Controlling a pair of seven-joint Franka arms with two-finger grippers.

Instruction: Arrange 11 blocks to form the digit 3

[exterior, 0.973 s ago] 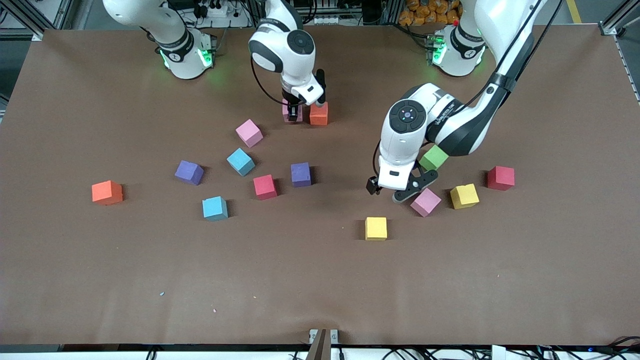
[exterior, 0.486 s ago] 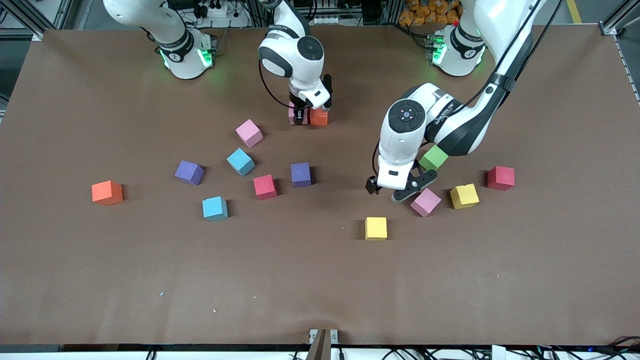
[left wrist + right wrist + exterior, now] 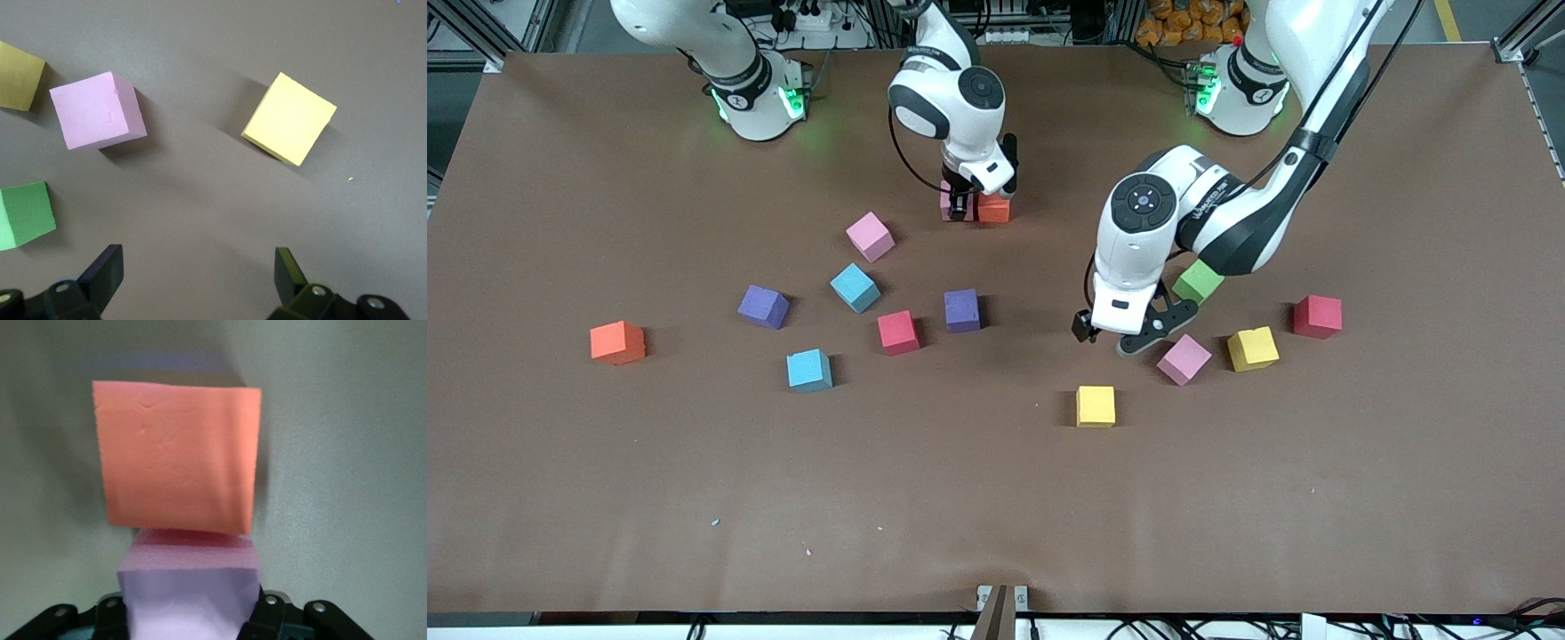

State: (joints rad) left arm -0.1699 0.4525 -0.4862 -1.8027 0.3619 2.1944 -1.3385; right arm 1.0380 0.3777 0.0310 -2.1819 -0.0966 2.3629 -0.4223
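Near the arm bases, at mid-table, your right gripper (image 3: 958,206) is down at the table (image 3: 996,498), jaws clamped on a pink block (image 3: 946,201) that the wrist almost hides from the front. Only the right wrist view shows it plainly: pink block (image 3: 190,587) between the jaws, pressed against an orange block (image 3: 177,457). From the front you see that orange block (image 3: 994,209) just beside it, toward the left arm's end. These two are all there is of the digit 3.

Your left gripper (image 3: 1107,333) hovers with jaws wide apart, holding nothing, over bare table between a yellow block (image 3: 1096,406) and a second pink block (image 3: 1184,359). The left forearm covers part of the green block (image 3: 1199,282). The left wrist view cuts off that green block (image 3: 25,215) and another yellow block (image 3: 20,75) at its edge; the front shows this yellow one (image 3: 1253,348) whole, with a red block (image 3: 1318,316) near it.

Toward the right arm's end lie loose blocks, none touching: a third pink (image 3: 870,236), cyan (image 3: 855,287), another cyan (image 3: 809,370), purple (image 3: 763,307), another purple (image 3: 962,310), a second red (image 3: 898,332), and a lone orange (image 3: 617,342) well apart.

You have wide open table nearer the front camera, and along both ends.
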